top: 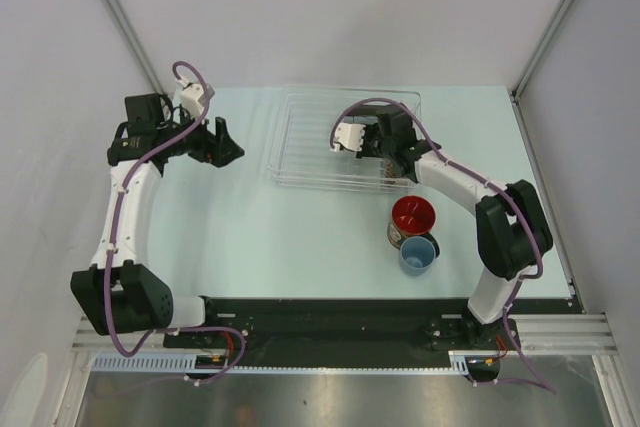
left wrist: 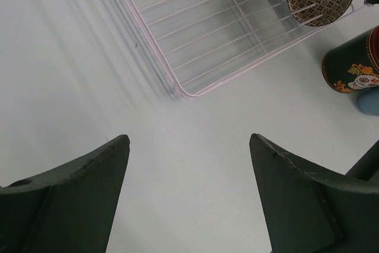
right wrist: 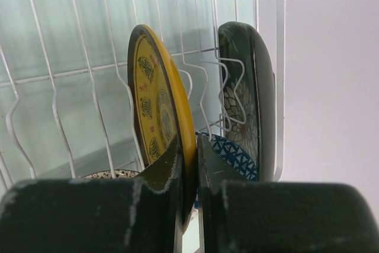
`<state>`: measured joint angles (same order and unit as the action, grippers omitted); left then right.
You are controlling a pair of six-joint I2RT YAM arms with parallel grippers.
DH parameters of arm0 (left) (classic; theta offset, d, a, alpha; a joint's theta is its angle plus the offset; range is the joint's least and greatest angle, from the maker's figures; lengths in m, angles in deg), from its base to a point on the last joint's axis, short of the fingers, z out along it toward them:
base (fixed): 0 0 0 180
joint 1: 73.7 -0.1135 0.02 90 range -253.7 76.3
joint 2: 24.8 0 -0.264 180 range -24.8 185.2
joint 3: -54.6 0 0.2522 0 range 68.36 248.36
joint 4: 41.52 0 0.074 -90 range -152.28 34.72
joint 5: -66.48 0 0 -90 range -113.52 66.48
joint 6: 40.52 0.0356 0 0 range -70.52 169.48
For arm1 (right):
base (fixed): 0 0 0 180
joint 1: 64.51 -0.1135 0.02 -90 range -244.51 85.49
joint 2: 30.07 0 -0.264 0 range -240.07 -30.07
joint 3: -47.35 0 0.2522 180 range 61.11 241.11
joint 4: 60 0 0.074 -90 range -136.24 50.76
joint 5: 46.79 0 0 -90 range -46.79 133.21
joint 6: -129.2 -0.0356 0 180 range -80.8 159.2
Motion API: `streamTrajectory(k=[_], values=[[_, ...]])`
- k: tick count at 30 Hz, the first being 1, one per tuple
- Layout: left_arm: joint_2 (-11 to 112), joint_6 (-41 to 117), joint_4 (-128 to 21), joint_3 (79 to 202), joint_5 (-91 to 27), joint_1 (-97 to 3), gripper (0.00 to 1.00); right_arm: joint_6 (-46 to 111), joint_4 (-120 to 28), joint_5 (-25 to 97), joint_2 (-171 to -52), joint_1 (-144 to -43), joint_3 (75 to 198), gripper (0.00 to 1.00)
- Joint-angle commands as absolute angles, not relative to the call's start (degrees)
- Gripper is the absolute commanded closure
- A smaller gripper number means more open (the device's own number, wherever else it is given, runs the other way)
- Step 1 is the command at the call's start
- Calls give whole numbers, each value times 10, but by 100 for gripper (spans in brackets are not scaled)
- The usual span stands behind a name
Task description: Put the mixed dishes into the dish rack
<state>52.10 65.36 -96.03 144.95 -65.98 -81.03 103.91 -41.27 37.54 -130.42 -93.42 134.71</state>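
A pale table (top: 300, 237) bears one clear dish rack (top: 280, 142), one red-inside cup (top: 411, 215) and one light blue cup (top: 418, 253). My right gripper (right wrist: 190, 153) pinches one yellow plate (right wrist: 155, 105) upright inside the rack; my left gripper (left wrist: 188, 141) gapes wide, empty.

Rack (top: 290, 137) sits far-centre on the bench (top: 300, 237). In its right end a first plate (right wrist: 151, 99) and a second plate (right wrist: 251, 87) stand on edge side by side, with a bowl (right wrist: 237, 155) low between them. Before the rack's near right corner, the far cup (top: 412, 215) stands just behind the near cup (top: 418, 253); the left claw (top: 232, 142) is left of the rack.
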Motion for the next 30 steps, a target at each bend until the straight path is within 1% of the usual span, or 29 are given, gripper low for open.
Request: streamTrajectory(k=[1, 3, 4, 9, 14, 17, 18, 23, 27, 29, 30], values=[[518, 647, -938, 1447, -679, -817, 12, 980, -388, 352, -1312, -948, 1341, 90], [519, 650, -937, 1447, -678, -818, 12, 972, -382, 356, -1312, -948, 1340, 84], [523, 650, -936, 1446, -678, -817, 12, 966, -381, 357, -1311, -949, 1339, 77], [531, 653, -935, 1446, -679, -817, 12, 948, -370, 361, -1313, -949, 1335, 71], [526, 655, -933, 1441, -676, -817, 12, 933, -360, 364, -1313, -950, 1331, 69], [524, 657, -933, 1437, -675, -817, 12, 927, -356, 373, -1297, -952, 1328, 59], [525, 657, -931, 1436, -673, -817, 12, 925, -355, 374, -1290, -952, 1327, 1], [525, 658, -921, 1432, -668, -817, 12, 884, -325, 375, -1236, -956, 1327, 0], [527, 665, -926, 1435, -664, -815, 12, 809, -288, 369, -1162, -957, 1327, 0], [527, 668, -926, 1438, -664, -814, 12, 780, -277, 389, -1138, -962, 1327, 0], [527, 671, -926, 1439, -663, -813, 12, 721, -277, 404, -1111, -964, 1327, 0]])
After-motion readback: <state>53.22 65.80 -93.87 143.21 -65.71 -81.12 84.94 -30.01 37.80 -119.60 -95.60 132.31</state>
